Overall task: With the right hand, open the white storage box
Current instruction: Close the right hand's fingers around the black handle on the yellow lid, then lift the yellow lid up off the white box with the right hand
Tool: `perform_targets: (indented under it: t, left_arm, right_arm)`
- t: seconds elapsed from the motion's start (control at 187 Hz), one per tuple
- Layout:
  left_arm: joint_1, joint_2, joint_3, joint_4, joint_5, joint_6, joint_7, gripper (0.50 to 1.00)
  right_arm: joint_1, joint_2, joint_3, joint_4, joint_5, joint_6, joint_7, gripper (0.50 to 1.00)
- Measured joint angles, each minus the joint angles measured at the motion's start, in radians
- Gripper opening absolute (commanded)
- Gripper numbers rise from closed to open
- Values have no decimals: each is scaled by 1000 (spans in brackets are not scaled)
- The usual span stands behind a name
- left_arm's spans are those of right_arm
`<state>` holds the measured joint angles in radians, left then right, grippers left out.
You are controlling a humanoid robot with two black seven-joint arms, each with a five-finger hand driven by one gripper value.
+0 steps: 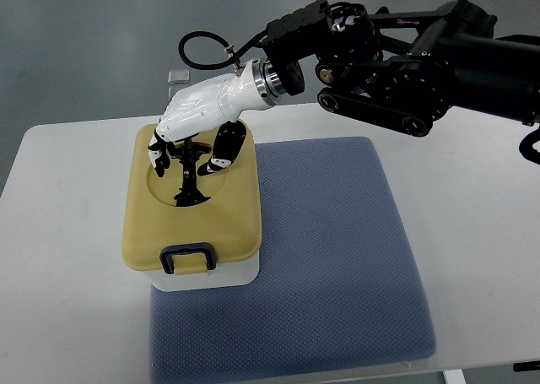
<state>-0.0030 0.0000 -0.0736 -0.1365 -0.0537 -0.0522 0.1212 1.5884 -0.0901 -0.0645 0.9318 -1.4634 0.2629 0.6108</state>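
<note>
White tabletop (67,316) you're working on, blue-grey mat (337,257) covering middle and right part toward near edge. White storage box (192,224) with yellowish lid (228,224) sits at mat's left edge, half on mat, half on bare top; black latch (187,257) on its near side looks down. Nothing crowding box. Your right hand (190,139) comes in from far right, black arm (405,55) stretched across far edge, wrist angled down, fingers curled down into round lid recess around black handle (191,175); actual grip, can't tell.

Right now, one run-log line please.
right hand fingers down on lid handle | storage box lid on | front latch closed | left arm unseen
</note>
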Motion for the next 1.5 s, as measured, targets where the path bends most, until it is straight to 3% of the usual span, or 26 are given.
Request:
perform_targets:
  t: [0.432,1.185,1.5]
  left_arm:
    - [0,0,0,0,0,0,0,1000]
    - [0,0,0,0,0,0,0,1000]
    - [0,0,0,0,0,0,0,1000]
  right_arm:
    - [-1,-1,3,1,4,-5,0,500]
    - [10,0,86,2,11,4,0,500]
    - [-9,-102,146,-4,16,-2,0,500]
